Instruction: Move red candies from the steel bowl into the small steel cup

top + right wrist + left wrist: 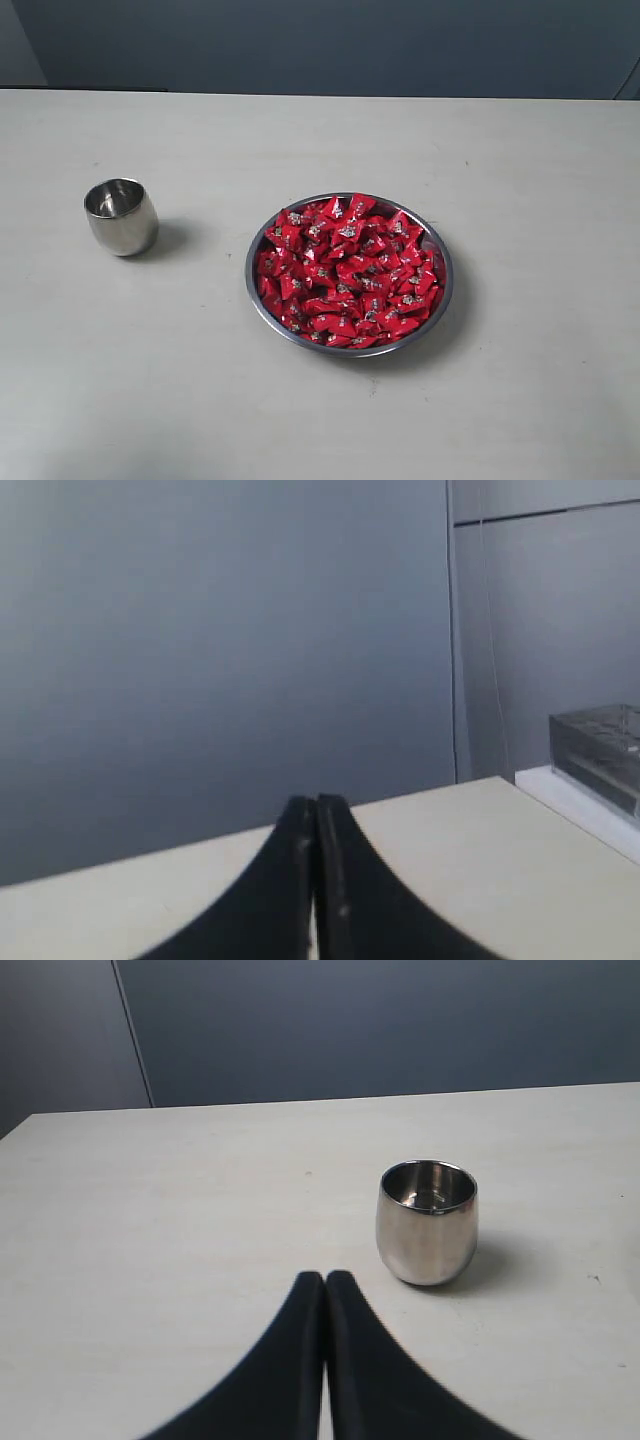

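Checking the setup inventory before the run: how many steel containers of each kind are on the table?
steel bowl: 1
small steel cup: 1
Total: 2 containers
The red candies heaped in the bowl are too many to count; the cup looks empty.

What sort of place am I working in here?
Likely a lab or test bench: a pale table, a plain blue-grey wall behind, and just a steel bowl of red candies beside a small steel cup.

Red candies heaped in steel bowl; cup empty.
Red candies (348, 272) fill the steel bowl (440, 300); small steel cup (120, 216) upright, well apart, to its left.
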`<action>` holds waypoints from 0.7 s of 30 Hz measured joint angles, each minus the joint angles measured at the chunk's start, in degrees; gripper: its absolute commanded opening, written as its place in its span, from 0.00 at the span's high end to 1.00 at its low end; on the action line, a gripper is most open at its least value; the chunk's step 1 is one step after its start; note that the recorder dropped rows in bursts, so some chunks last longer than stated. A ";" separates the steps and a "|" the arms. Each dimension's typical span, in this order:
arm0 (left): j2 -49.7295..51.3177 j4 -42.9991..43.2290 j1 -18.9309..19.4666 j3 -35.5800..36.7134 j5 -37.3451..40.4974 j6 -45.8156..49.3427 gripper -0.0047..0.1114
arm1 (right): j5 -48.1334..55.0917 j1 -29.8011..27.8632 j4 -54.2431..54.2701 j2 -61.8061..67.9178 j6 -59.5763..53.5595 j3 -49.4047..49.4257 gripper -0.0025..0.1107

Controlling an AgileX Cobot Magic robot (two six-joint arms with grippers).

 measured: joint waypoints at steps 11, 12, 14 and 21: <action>0.00 0.00 0.00 0.00 0.00 0.00 0.96 | -1.99 0.00 3.22 -0.04 -0.25 0.00 0.98; 0.00 0.00 0.00 0.00 0.00 0.00 0.96 | -2.15 0.00 3.22 -0.04 -0.78 0.00 0.98; 0.00 0.00 0.00 0.00 0.00 0.00 0.96 | -3.89 0.00 3.22 -0.04 -1.05 0.00 0.98; 0.00 0.00 0.00 0.00 0.00 0.00 0.96 | -11.12 0.00 3.22 -0.04 -1.51 0.00 0.98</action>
